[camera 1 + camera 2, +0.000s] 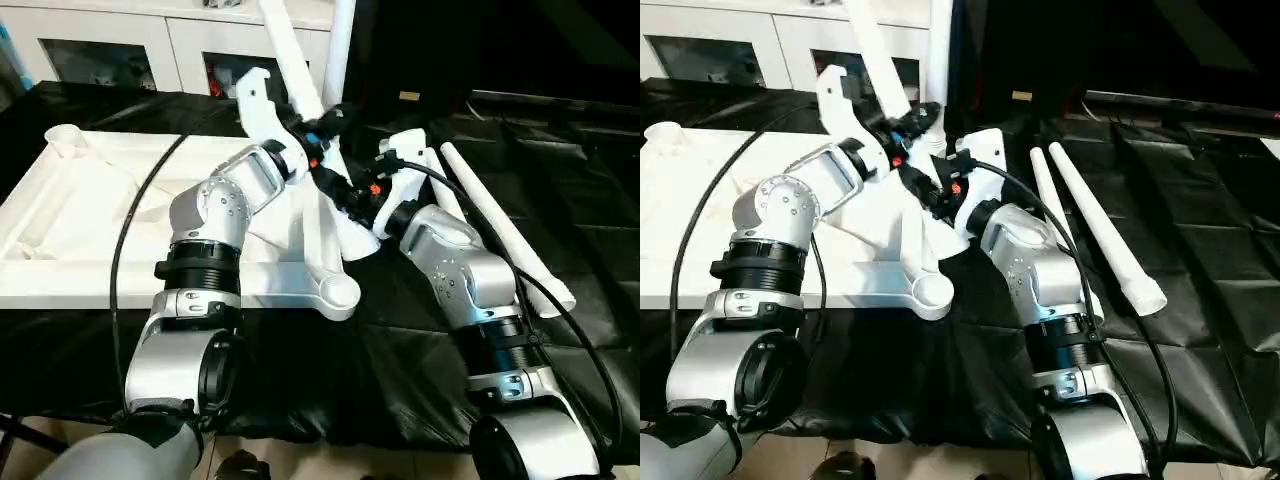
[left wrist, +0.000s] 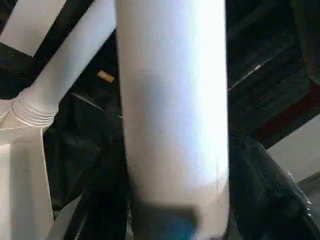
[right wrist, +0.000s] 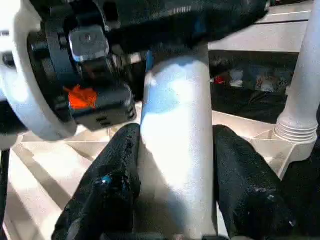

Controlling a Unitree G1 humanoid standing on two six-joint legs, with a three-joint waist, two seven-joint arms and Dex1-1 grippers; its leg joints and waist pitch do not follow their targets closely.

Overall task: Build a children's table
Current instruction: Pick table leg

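Note:
The children's table lies as parts on black cloth. Its white tabletop (image 1: 80,200) rests underside up, ribs showing. One leg (image 1: 340,40) stands upright in a far corner socket; its ribbed collar (image 3: 295,131) shows in the right wrist view. A second leg (image 1: 290,60) leans over the tabletop's right side. My left gripper (image 1: 326,124) is shut on it higher up, where the leg (image 2: 172,100) runs between the dark fingers (image 2: 107,200). My right gripper (image 1: 356,196) is shut on the same leg (image 3: 172,125) lower down, its pads (image 3: 116,190) pressed on both sides. The leg's lower end shows below the grippers, free over the tabletop's right edge.
Two loose legs (image 1: 505,235) lie side by side on the cloth to the right. A near corner socket (image 1: 340,292) stands free at the tabletop's front right, another (image 1: 65,135) at the far left. A white cabinet (image 1: 130,50) with glass doors stands behind.

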